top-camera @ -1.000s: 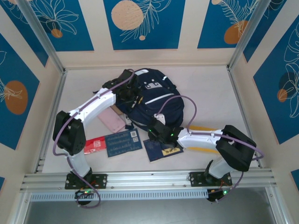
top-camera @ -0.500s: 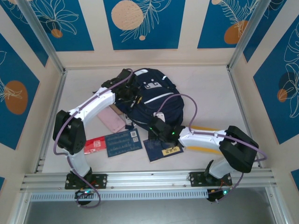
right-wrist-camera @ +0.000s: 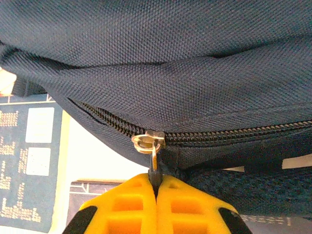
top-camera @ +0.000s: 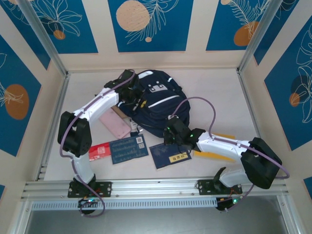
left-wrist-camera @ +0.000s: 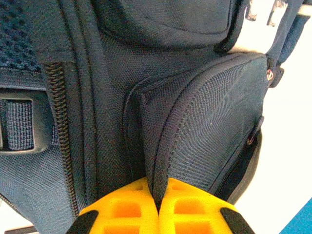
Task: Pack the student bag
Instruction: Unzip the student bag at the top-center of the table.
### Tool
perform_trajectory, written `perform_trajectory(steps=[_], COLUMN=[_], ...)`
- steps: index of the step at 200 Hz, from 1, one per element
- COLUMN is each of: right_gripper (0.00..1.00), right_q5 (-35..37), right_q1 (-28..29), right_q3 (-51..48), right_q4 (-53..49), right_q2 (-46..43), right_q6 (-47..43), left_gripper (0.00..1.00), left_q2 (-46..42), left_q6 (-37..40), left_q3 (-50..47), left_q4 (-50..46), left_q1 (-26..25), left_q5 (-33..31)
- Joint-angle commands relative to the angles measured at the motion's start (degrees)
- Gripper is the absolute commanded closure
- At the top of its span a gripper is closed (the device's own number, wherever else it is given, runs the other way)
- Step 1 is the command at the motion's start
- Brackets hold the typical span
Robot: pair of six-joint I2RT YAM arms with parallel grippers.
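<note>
Left tool [left-wrist-camera: 157, 191], right tool [right-wrist-camera: 156, 185]: both closed.

Cream walls [top-camera: 196, 29], blue leaf-print panels [top-camera: 165, 39]; pale tabletop [top-camera: 214, 92], aluminium rail [top-camera: 156, 187] along near edge

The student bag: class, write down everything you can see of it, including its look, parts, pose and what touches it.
The student bag is a large dark navy backpack of woven fabric, with thin white stripes, a pale front patch, black straps and zip pockets. It lies slumped on the table towards the back, between the two arms. The left end effector pinches a fabric fold at the edge of a padded pocket. The right end effector is shut on the metal zip pull of a zip along the bag's near side.
</note>
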Motion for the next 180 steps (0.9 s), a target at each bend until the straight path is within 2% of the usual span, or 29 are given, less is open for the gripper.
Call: perform_trajectory(steps=[1, 29, 96, 131, 180], right_gripper=[1.0, 1.0, 1.0, 1.0, 1.0], right_q5=[-2.05, -4.72, -21.0, -23.72, -21.63], right_q1=[-1.57, -4.24, -11.31, -14.25, -16.15], right_q3=[1.38, 1.56, 1.87, 4.08, 6.28], right_q4=[-5.31, -6.25, -7.27, -12.53, -17.82], right_q2=[-2.07, -3.55, -7.21, -7.49, -7.05], right_q6=[-5.43, -8.84, -14.88, -16.8, -18.97], left_gripper=[1.0, 1.0, 1.0, 1.0, 1.0], left_q2=[0.79, 0.53, 0.92, 2.24, 3.31], left_q6=[3.73, 4.8, 8.35, 11.83, 15.06], left_q3=[3.21, 3.03, 3.82, 6.93, 8.97], left_q4=[-0.17, -0.67, -1.95, -4.11, -4.94], left_q1=[1.39, 1.39, 1.39, 1.38, 1.39], left_q5=[0.98, 1.25, 1.65, 1.54, 1.98])
